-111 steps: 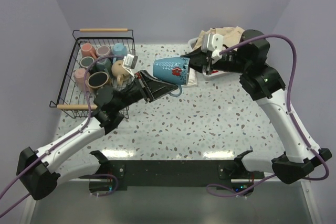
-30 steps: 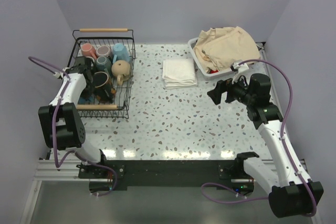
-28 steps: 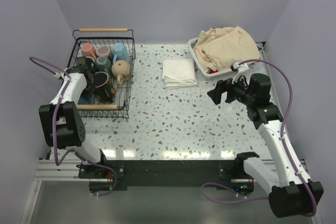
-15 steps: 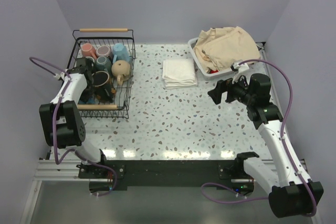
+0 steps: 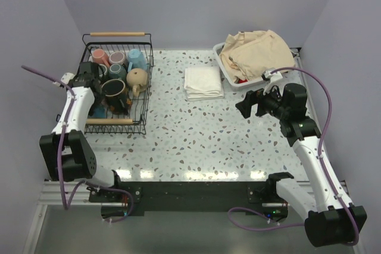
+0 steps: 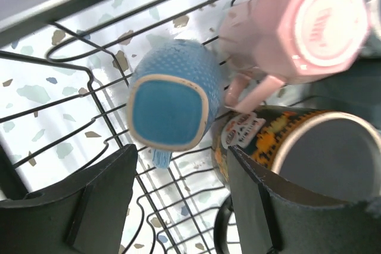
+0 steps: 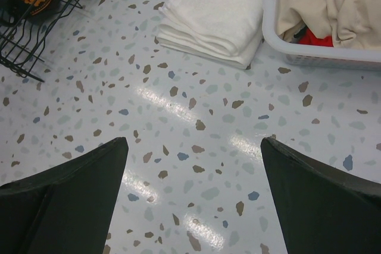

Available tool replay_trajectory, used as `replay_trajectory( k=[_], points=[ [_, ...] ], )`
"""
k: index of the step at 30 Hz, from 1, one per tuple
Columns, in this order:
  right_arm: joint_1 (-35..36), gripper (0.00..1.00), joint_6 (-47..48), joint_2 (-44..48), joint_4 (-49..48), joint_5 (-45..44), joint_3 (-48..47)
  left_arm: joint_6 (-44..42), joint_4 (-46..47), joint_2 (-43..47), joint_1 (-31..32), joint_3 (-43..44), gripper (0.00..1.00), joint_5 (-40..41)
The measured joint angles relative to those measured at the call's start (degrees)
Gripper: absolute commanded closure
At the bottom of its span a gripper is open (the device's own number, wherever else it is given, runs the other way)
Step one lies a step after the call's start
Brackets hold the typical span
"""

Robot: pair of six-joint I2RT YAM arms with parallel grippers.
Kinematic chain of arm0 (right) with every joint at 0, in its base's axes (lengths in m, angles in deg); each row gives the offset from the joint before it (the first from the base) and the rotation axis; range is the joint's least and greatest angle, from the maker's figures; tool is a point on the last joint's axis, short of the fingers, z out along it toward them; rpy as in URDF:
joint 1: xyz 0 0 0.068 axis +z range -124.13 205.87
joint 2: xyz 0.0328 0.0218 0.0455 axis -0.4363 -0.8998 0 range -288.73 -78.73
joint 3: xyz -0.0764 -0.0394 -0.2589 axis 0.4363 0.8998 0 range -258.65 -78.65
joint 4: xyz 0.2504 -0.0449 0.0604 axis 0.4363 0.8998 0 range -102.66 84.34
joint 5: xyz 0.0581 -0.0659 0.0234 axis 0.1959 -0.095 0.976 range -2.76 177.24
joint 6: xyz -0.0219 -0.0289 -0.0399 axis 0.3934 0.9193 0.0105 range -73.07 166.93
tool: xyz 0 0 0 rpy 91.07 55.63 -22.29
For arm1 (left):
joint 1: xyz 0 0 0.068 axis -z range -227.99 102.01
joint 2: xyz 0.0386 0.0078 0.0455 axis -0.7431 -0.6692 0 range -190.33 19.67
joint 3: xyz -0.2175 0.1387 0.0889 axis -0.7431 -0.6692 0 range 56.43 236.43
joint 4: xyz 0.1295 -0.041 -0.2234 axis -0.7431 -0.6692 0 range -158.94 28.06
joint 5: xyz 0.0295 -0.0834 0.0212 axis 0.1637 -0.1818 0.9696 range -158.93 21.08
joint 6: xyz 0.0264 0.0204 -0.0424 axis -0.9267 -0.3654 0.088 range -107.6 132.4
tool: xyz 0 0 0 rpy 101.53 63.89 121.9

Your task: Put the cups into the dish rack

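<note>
Several cups (image 5: pixel 138 78) inside dish rack (image 5: pixel 117 34).

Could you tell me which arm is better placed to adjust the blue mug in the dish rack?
Left. The left arm holds its jaws open over the blue mug inside the dish rack; the right arm hovers, jaws open, over the table near the folded towel.

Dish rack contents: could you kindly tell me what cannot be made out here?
Top external: the left arm covers the left side of the dish rack, so its mugs cannot be counted.
Left wrist: the pink mug is blurred; the patterned mug is cut off by the edge.
Right wrist: only a rack corner shows.
</note>
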Motion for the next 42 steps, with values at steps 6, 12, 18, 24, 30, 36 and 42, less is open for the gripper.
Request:
replay_trajectory(
  k=[6,12,18,24,30,36,42],
  points=[
    [0.00,0.01,0.26,0.11,-0.02,-0.24,0.00,-0.59,-0.96,8.02,0.00,0.28,0.35,-0.37],
    [-0.81,0.01,1.07,0.74,0.02,-2.64,0.00,-9.70,3.98,19.61,-0.02,-1.14,0.06,-10.78],
    [-2.67,0.01,3.17,-0.63,3.30,-10.36,-2.16,-20.26,15.04,32.24,0.83,-5.38,0.00,-33.11],
    [-2.69,0.01,4.37,-3.56,11.39,-23.61,-15.23,-28.02,18.05,35.12,8.00,-4.31,0.00,-47.21],
    [-2.69,0.01,4.79,-1.79,13.44,-36.28,-26.08,-33.62,17.27,40.00,12.59,1.25,0.00,-48.19],
    [-2.69,0.01,6.88,1.09,14.01,-44.63,-26.93,-35.74,17.16,43.91,13.18,2.67,0.00,-47.80],
    [-2.71,0.01,7.80,1.62,14.27,-46.71,-26.93,-36.48,16.61,42.62,13.27,2.67,0.00,-47.36]
  ],
)
